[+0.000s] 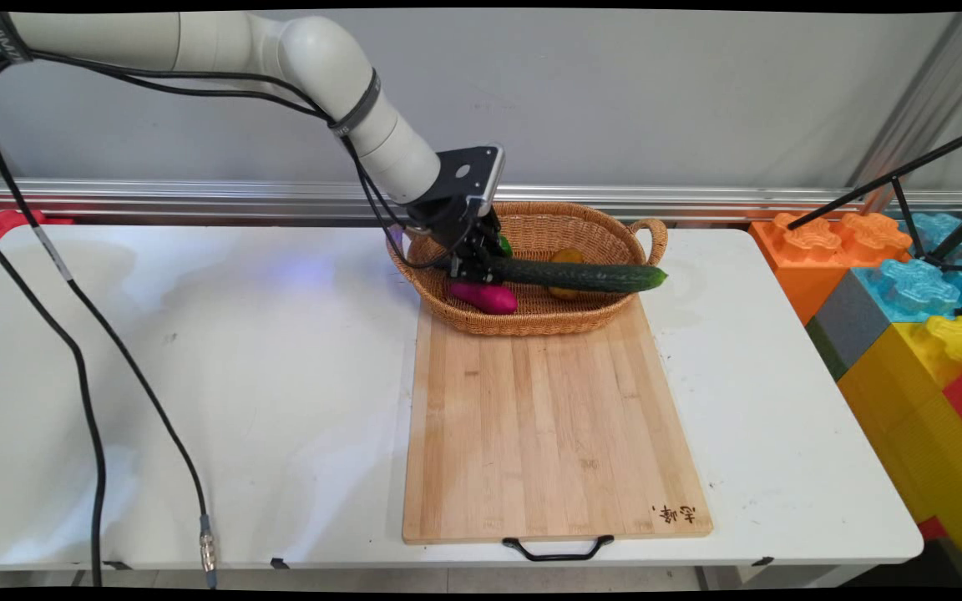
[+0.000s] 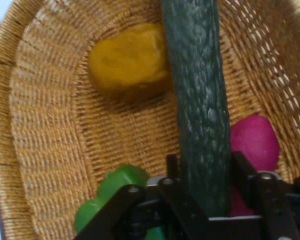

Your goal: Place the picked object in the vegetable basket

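Pincer (image 2: 205, 175) grips cucumber (image 2: 200, 100); only hand cam shows green veg (image 2: 115, 190).

A dark green, bumpy-skinned cucumber (image 2: 202, 115) with a dull sheen lay clamped between the matt black fingers (image 2: 172, 167) of the black two-finger gripper (image 1: 471, 265). Beneath the gripper sat a tan oval basket (image 1: 594, 317) of coarse woven wicker. Inside it, ahead of the gripper, rested a matt, rough yellow-brown lump (image 2: 127, 62); a smooth magenta vegetable (image 2: 255, 140) lay on one side of the fingers and a glossy, plastic-looking green piece (image 2: 115, 187) on the other. Just in front of the basket lay a pale bamboo cutting board (image 1: 548, 426) of smooth strips on the glossy white table (image 1: 222, 376).
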Robot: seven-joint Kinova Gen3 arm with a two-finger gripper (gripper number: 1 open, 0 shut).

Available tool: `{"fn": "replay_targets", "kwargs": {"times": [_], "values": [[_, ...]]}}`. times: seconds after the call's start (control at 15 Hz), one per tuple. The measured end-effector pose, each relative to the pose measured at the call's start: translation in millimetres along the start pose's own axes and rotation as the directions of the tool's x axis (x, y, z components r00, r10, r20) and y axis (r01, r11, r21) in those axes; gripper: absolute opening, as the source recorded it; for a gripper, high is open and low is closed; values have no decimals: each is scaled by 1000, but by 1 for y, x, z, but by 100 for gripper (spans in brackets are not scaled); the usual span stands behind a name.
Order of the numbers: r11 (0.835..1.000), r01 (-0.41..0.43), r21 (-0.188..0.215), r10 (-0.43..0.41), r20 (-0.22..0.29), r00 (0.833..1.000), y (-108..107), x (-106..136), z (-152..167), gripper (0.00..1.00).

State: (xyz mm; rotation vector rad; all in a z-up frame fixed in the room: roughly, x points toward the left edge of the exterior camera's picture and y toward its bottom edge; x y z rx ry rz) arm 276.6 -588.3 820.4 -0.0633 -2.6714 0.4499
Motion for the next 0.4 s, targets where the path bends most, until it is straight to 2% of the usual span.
{"fn": "replay_targets", "kwargs": {"times": [0.07,0.4], "values": [[1000,1,-9,-1,5,1000,0,-2,1,100],[1000,18,-24,-18,5,1000,-3,-4,2,100]]}}
